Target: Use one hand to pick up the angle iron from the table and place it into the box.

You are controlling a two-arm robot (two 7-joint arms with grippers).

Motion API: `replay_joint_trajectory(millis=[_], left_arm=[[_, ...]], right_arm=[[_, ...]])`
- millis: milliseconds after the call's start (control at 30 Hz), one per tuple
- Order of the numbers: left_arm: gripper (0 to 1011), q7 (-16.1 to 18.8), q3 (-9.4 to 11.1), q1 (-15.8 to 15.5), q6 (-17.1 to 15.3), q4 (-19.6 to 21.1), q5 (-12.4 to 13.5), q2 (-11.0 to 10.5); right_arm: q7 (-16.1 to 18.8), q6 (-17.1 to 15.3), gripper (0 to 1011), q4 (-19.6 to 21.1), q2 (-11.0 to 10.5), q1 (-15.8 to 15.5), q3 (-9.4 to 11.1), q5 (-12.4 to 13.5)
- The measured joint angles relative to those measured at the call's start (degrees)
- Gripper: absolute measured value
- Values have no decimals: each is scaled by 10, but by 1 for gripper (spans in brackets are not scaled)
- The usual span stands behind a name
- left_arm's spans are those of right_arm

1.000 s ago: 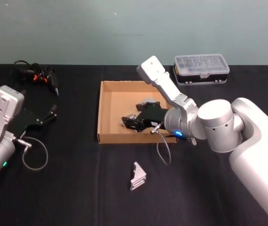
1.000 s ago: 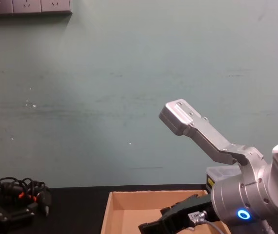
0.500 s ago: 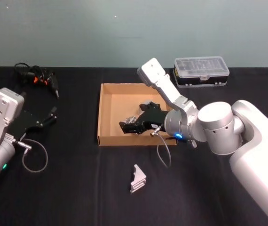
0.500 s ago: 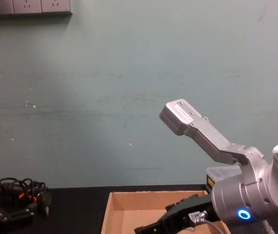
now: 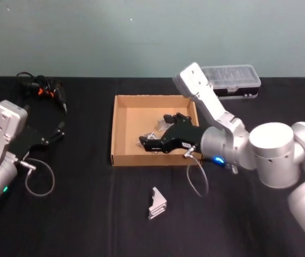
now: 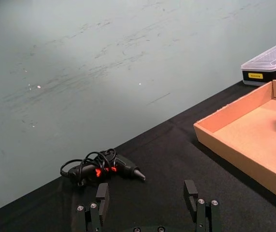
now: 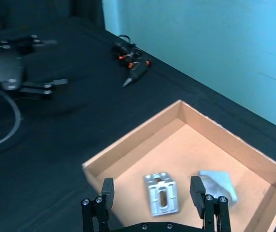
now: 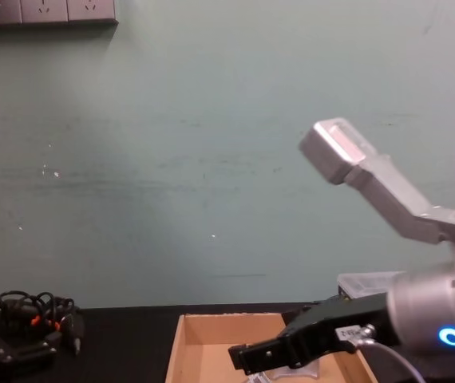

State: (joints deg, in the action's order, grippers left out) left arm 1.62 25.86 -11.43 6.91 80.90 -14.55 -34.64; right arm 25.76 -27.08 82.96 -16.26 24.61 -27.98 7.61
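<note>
One silver angle iron (image 5: 156, 203) lies on the black table (image 5: 88, 214), in front of the box (image 5: 114, 126). The tan cardboard box holds two more metal pieces, an angle iron (image 7: 161, 194) and a paler one (image 7: 218, 185) beside it. My right gripper (image 5: 148, 143) hovers over the box's front half, open, with nothing held; its fingers (image 7: 107, 187) straddle the piece below without touching it. It also shows above the box (image 8: 211, 335) as the right gripper (image 8: 247, 357). My left gripper (image 5: 56, 133) is parked at the left, open and empty (image 6: 146, 193).
A black cable bundle with orange bits (image 5: 40, 87) lies at the back left of the table. A black plastic case with a clear lid (image 5: 233, 80) stands behind the box, partly hidden by my right arm. A loose grey cable loop (image 5: 39, 179) lies by the left arm.
My right arm has swung to the right, its upper segment now covering part of the plastic case. Its gripper has opened wider over the box. The left arm and the angle iron on the table have not moved.
</note>
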Motion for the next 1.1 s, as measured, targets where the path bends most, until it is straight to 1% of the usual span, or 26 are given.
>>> replay_joint_trajectory(millis=[67,100,133,167,200,233,333,367,433,467,533,600,633,733,833,900,1100], left_arm=[[1011,0,0,0,0,0,0,0],[1011,0,0,0,0,0,0,0],[1011,0,0,0,0,0,0,0],[1011,0,0,0,0,0,0,0],[1011,0,0,0,0,0,0,0],[1011,0,0,0,0,0,0,0],[1011,0,0,0,0,0,0,0],[1011,0,0,0,0,0,0,0],[1011,0,0,0,0,0,0,0],[1011,0,0,0,0,0,0,0],[1011,0,0,0,0,0,0,0],[1011,0,0,0,0,0,0,0],[1011,0,0,0,0,0,0,0],[1011,0,0,0,0,0,0,0],[1011,0,0,0,0,0,0,0],[1011,0,0,0,0,0,0,0],[1011,0,0,0,0,0,0,0]], right_arm=[[1,-4,1003,23,-9,-14,2,4],[3,-8,1003,45,-18,-27,3,8],[3,-10,1002,56,-22,-34,4,10],[4,-13,1003,81,-33,-50,5,15],[5,-14,1003,94,-39,-58,6,17],[6,-16,1003,118,-51,-74,7,21],[8,-15,1003,149,-68,-94,8,25],[8,-12,1003,165,-79,-106,8,26],[9,-10,1003,180,-89,-117,10,28],[9,-9,1003,194,-100,-129,12,31],[11,-9,1003,210,-113,-142,15,37],[13,-10,1003,215,-117,-147,16,39],[14,-10,1003,222,-125,-154,16,43],[16,-8,1003,231,-136,-168,17,49],[17,-8,1003,231,-142,-175,15,56],[18,-10,1002,229,-145,-175,12,59],[31,-29,1003,217,-154,-163,-11,61]])
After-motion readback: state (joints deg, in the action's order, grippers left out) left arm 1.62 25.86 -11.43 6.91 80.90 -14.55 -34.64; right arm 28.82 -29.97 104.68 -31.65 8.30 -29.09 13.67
